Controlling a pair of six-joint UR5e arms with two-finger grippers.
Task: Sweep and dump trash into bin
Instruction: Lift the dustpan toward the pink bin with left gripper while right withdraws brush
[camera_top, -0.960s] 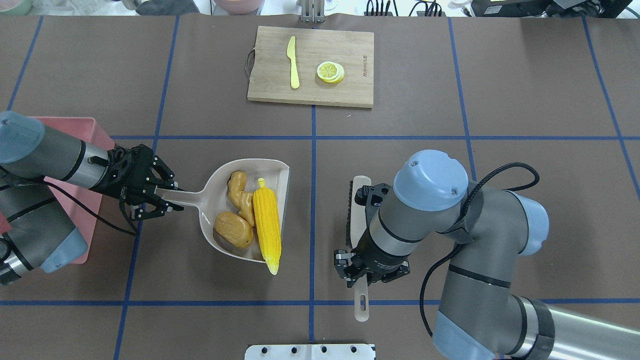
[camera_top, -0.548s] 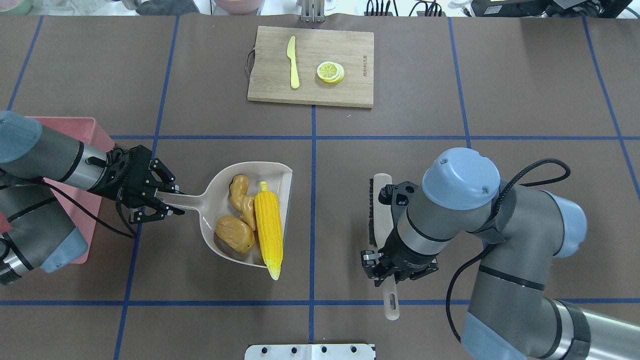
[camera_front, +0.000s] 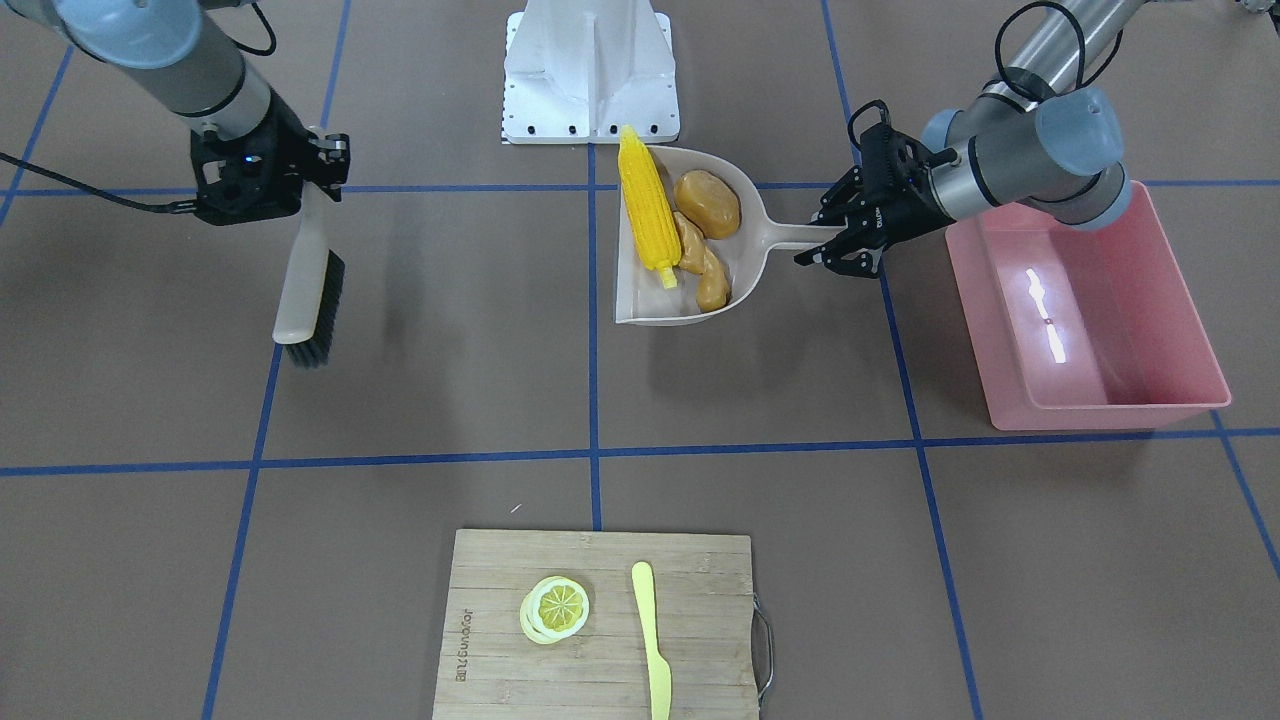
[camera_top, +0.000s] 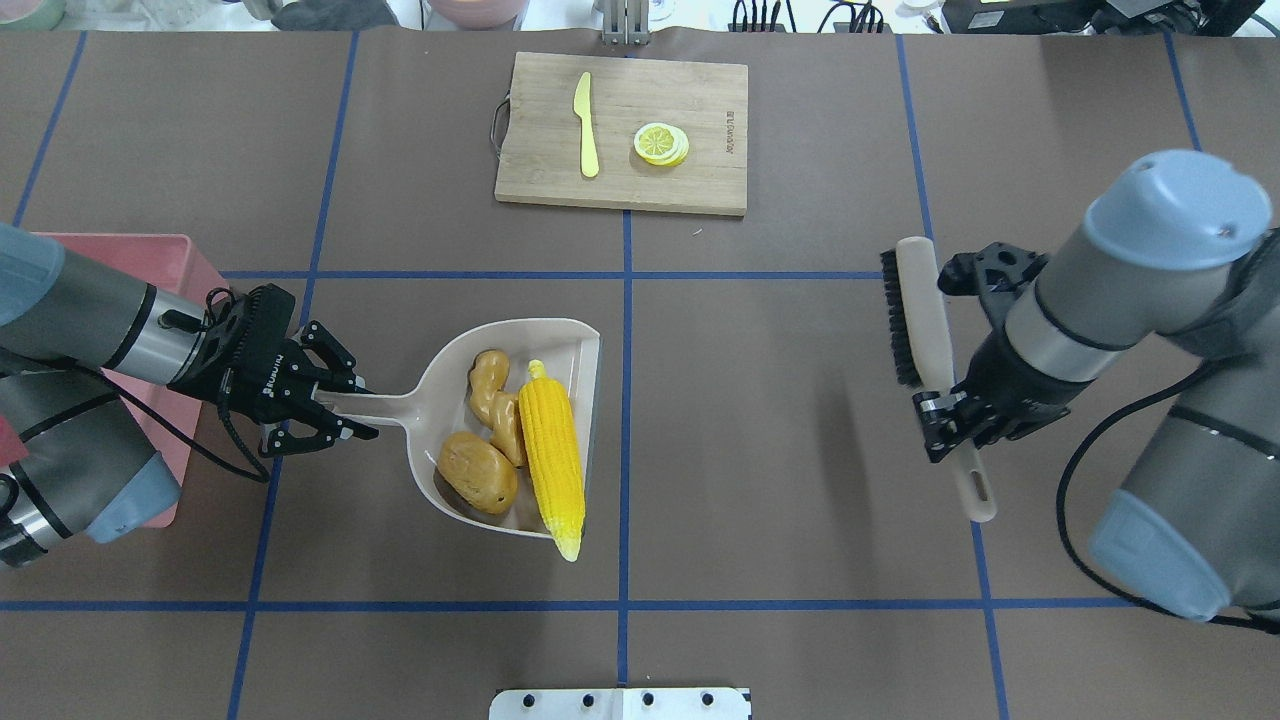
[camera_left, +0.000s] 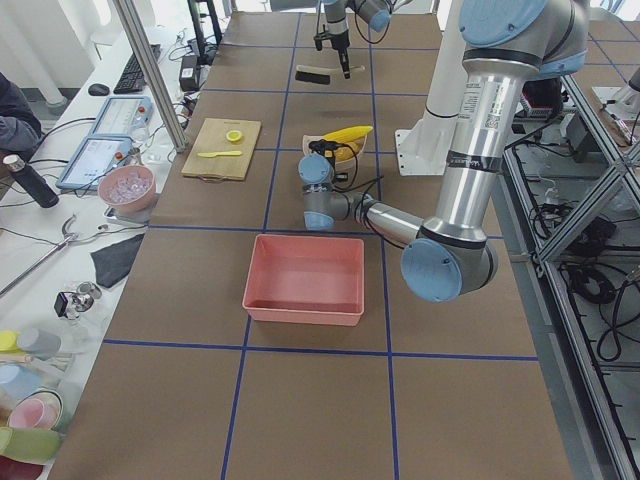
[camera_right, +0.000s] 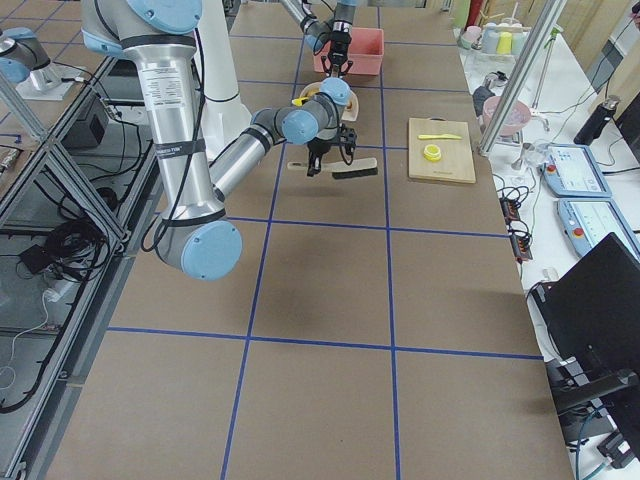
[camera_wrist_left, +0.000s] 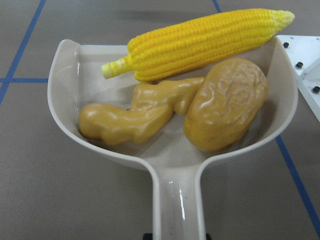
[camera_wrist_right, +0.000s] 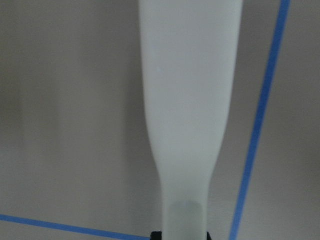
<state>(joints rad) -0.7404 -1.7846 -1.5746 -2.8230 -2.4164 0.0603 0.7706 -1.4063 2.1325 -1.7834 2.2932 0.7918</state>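
Observation:
The yellow corn cob (camera_top: 552, 458), the tan ginger root (camera_top: 493, 398) and the brown-orange potato (camera_top: 477, 472) lie in the beige dustpan (camera_top: 440, 375); they also show in the left wrist view: corn (camera_wrist_left: 200, 42), ginger (camera_wrist_left: 135, 115), potato (camera_wrist_left: 227, 102). My left gripper (camera_top: 335, 405) is shut on the dustpan handle (camera_front: 800, 236) and holds the pan just off the table. The pink bin (camera_front: 1085, 310) stands beside the left arm, its inside bare. My right gripper (camera_top: 950, 420) is shut on the beige brush (camera_top: 925, 330) and holds it above the table, far right of the pan.
A wooden cutting board (camera_top: 622, 132) at the far middle carries a pale yellow knife (camera_top: 586, 125) and a lemon slice (camera_top: 660, 143). The robot's white base plate (camera_front: 590, 70) is at the near edge of the table. Blue tape lines cross the brown table.
My right arm has swung the brush far to the right and further from the robot, lifted. The dustpan with the three foods has shifted slightly right in my left gripper.

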